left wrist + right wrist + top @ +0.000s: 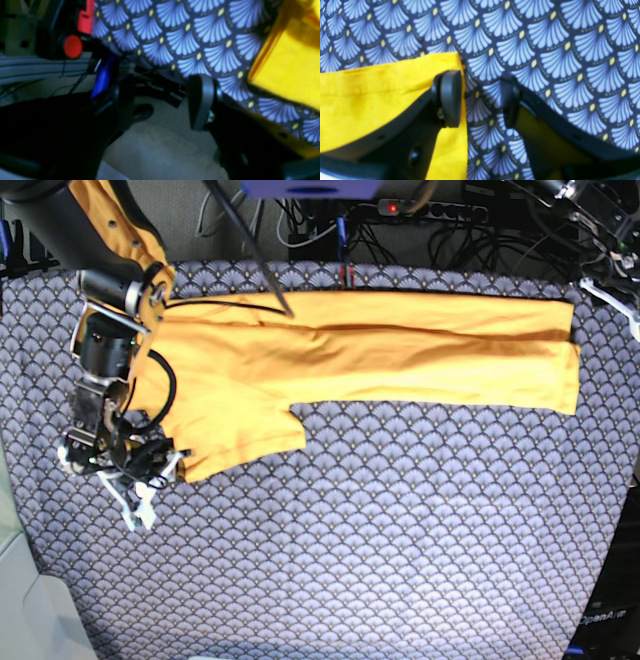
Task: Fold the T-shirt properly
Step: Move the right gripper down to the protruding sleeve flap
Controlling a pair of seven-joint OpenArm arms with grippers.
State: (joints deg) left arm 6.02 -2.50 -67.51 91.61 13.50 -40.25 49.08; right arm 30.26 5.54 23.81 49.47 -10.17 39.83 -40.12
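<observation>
Beside the yellow cotton T-shirt [380,360], the black two-fingered right gripper [480,100] stands spread, holding nothing — likely placed near that corner to grasp it; the black two-fingered left gripper [165,102] also gapes — empty.

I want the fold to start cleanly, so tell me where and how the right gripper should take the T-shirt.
Probably by the corner beside the open right gripper, coming down from above, one finger either side of the side edge. The T-shirt lies flat there, its straight edge clear against the patterned cloth.
</observation>
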